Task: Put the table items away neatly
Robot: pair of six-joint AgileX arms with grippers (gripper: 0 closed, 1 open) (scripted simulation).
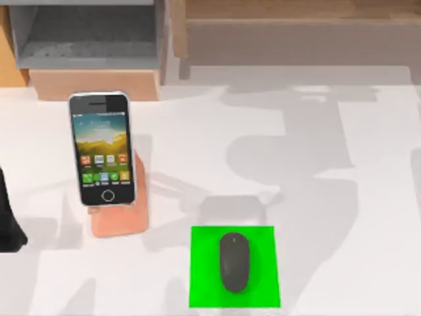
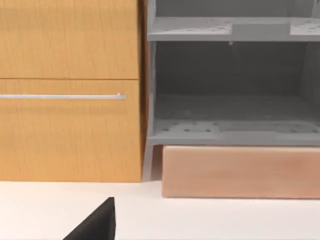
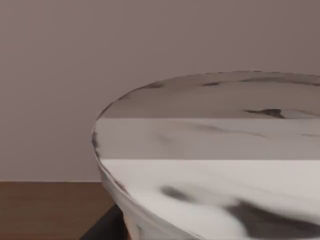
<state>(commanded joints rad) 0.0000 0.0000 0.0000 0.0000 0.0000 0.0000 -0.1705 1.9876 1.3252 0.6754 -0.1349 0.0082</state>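
Although a black part of my left arm (image 1: 9, 220) sits at the table's left edge, to the left of the smartphone, its jaws are out of sight and I cannot tell whether they are open or closed. The left wrist view has a dark wedge (image 2: 95, 224) low over the white table (image 2: 210, 220), facing a grey open shelf unit (image 2: 232, 85) on a pinkish block (image 2: 240, 172), with a wooden drawer front (image 2: 67, 90) and its metal handle (image 2: 62, 96) beside it. The right wrist view looks close across a round white marbled surface (image 3: 215, 150); the right jaws' state I cannot tell.

The smartphone (image 1: 102, 149) leans screen-up on the salmon-pink stand (image 1: 122, 210), just in front of the shelf unit (image 1: 89, 33). To the right of the phone and nearer the front edge, the dark grey mouse (image 1: 234, 261) lies in the middle of the bright green square (image 1: 204, 266), which rests flat on the table (image 1: 342, 197).
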